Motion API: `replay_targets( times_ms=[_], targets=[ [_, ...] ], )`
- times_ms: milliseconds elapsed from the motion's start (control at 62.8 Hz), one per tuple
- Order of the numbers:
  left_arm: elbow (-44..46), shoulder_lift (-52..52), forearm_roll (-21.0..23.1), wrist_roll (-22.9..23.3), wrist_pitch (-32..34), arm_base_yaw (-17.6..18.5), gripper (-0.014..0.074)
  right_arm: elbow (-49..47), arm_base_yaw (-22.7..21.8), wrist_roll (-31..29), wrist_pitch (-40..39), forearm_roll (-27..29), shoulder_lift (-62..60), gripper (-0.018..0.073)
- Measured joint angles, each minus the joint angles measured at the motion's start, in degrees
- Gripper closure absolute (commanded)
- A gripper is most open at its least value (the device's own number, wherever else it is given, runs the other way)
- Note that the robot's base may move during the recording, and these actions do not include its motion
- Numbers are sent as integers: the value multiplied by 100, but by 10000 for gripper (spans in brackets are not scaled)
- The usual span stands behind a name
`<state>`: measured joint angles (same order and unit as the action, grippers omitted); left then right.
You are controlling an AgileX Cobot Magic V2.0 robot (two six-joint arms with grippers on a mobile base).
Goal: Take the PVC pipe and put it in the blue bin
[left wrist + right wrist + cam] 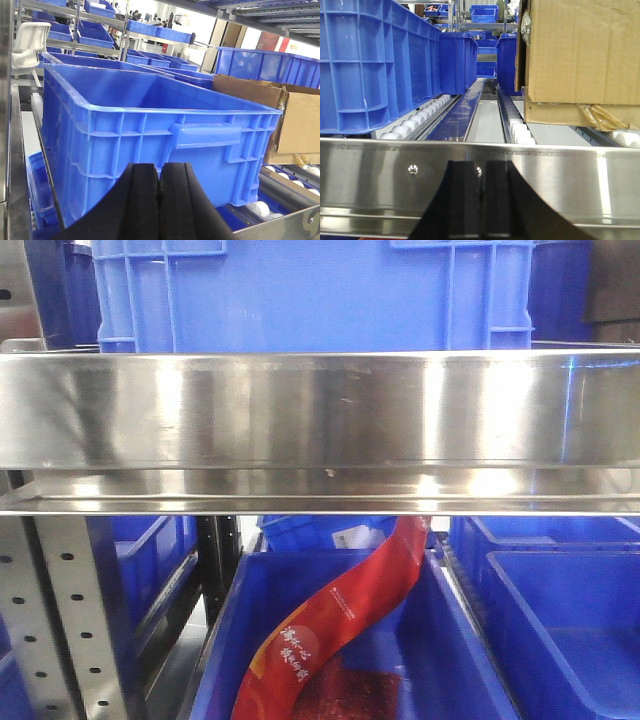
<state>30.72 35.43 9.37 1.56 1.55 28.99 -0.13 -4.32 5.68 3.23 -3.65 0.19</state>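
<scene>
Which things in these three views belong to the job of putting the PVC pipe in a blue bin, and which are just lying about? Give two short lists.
Job:
- blue bin, in front of the left gripper
- right gripper, shut, empty
- PVC pipe: not seen in any view

Lying about:
- cardboard box on the rollers
- red packet in a lower bin
- steel shelf rail

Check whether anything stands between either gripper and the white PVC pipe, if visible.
The pipe shows in no view, so I cannot tell. The shut left gripper faces a blue plastic crate; a stainless steel rail crosses before the shut right gripper.
</scene>
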Motion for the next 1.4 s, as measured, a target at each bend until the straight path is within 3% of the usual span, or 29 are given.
replay_targets(
  times_ms=[876, 1036, 1195, 1402],
  targets=[
    [-159, -94, 0, 0, 0, -30, 707, 0, 0, 0, -9, 0, 0, 727],
    [-786, -588, -165, 0, 0, -529, 707, 0, 0, 0, -9, 0, 0, 727],
    [-1450, -1443, -733, 0, -155, -1444, 707, 0, 0, 0, -9, 0, 0, 727],
    [-2084, -2620, -937, 0, -508, -2450, 707, 0, 0, 0, -9, 0, 0, 727]
  ],
)
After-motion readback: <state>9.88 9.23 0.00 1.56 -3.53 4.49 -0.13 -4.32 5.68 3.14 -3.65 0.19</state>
